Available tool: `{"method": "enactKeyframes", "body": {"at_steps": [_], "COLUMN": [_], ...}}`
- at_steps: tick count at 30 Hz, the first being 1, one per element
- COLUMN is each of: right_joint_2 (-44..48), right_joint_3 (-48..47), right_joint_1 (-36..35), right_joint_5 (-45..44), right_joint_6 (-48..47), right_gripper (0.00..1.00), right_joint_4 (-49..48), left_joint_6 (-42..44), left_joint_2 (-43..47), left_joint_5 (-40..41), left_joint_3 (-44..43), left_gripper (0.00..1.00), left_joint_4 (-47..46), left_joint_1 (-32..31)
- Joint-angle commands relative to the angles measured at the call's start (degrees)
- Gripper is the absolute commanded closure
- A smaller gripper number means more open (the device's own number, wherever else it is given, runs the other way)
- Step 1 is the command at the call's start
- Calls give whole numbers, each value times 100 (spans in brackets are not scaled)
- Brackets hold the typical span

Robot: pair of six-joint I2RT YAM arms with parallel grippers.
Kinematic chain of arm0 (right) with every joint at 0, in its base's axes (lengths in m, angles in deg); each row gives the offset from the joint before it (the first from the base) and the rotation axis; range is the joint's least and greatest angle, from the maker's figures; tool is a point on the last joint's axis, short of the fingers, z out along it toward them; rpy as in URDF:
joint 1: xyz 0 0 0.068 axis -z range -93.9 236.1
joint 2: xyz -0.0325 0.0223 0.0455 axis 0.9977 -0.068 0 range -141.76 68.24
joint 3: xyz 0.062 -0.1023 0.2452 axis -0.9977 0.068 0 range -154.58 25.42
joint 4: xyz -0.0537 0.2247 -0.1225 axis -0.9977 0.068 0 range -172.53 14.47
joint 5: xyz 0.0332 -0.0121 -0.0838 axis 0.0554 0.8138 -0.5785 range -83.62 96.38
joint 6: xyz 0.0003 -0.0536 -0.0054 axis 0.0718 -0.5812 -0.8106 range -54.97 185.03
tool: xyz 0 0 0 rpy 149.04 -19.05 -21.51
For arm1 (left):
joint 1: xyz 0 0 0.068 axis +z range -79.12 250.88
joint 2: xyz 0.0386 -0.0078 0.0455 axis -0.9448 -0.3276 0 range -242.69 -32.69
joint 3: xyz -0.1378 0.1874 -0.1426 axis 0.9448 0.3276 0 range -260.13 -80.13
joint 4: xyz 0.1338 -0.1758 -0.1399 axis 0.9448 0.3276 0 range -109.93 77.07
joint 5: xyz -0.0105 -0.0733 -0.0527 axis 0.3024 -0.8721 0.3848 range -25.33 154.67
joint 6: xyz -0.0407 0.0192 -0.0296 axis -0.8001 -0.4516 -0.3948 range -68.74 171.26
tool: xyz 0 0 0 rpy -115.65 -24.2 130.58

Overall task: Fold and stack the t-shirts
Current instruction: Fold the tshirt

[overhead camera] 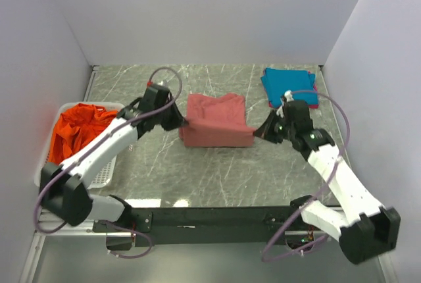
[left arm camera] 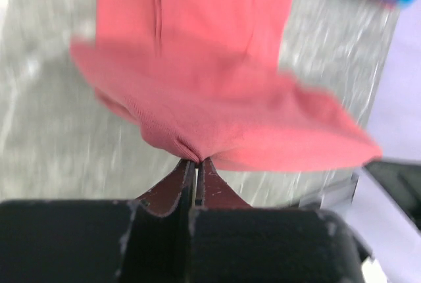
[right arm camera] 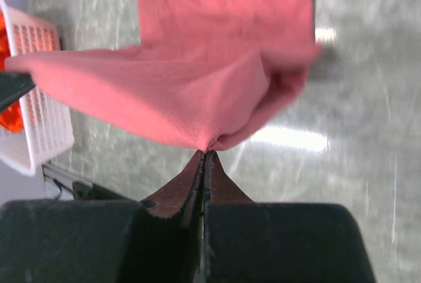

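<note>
Salmon t-shirt lies stretched between left gripper and right gripper, each clamped on a corner; the fold looks under way, and next both must carry that edge over together.

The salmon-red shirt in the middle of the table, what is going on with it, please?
Both arms are handling the salmon-red t-shirt, which lies partly folded on the table. The left arm has its jaws shut on the shirt's left edge, and the right arm has its jaws shut on the right edge. A folded teal-blue t-shirt lies at the far right corner. An orange t-shirt lies in the white mesh basket on the left, not yet folded.
</note>
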Motion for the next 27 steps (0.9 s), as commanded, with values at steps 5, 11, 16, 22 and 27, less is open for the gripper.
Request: {"method": "enactKeyframes", "body": {"at_steps": [5,11,16,22,27], "right_joint_2": [-1731,-3164,-4440,-5952,-6675], "right_joint_3": [-1396,-2213,-3425,-4788,-6011], "right_joint_1": [584,1112,1262,1280,1245], "right_joint_5": [563,1100,1321,1092,1031], "right_joint_6": [-485,-476,-801,-1030,-1776], "right_gripper": [100,100,100,57,45], "right_joint_4": [-722,-1206,-1180,-977,138], "left_joint_6": [839,1111,1252,1419,1586], "left_joint_2": [-1590,-2838,-3663,-4991,-5056], "left_joint_5": [179,-251,-225,-560,-489], "left_joint_3": [-1799,-2863,-3445,-4578,-5274], "left_gripper": [99,99,99,61,0], "left_joint_4": [-456,-685,-975,-756,-421], "left_joint_1": [679,1048,1285,1532,1637]}}
